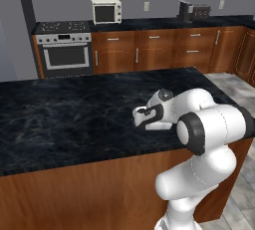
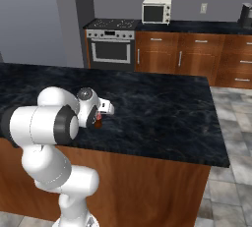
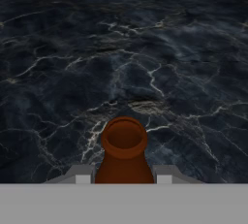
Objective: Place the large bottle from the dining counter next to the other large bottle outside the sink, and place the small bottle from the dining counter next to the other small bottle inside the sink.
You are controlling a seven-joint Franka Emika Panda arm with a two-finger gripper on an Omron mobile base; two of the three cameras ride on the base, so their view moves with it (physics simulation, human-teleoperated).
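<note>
The dining counter [image 1: 60,119] is the reference landmark: a long island with a black, grey-veined stone top and reddish-brown wood sides. The white arm [image 1: 209,129] reaches over its near edge from the robot's side. Beyond the dining counter, against the far wall, stand a stove [image 1: 63,47] and a toaster oven [image 1: 106,11].

The gripper [image 2: 98,119] is low over the dining counter top, close to the near edge. Its 2 fingers are drawn in against the small bottle [image 3: 124,157], 1 on each side of the brown body, just below the flared neck. The small bottle stands upright on the stone, base apparently in contact with it.

Step in hand, as judged: lift the small bottle off the dining counter.

1. Confirm that both fingers bear on the body, not the narrower neck.
2. Raise the hand straight up until the base is well clear of the stone.
3. Keep the small bottle upright during the lift; a tilt could let it slip between the fingers.
4. Avoid sideways motion until it is clear of the top.
</note>
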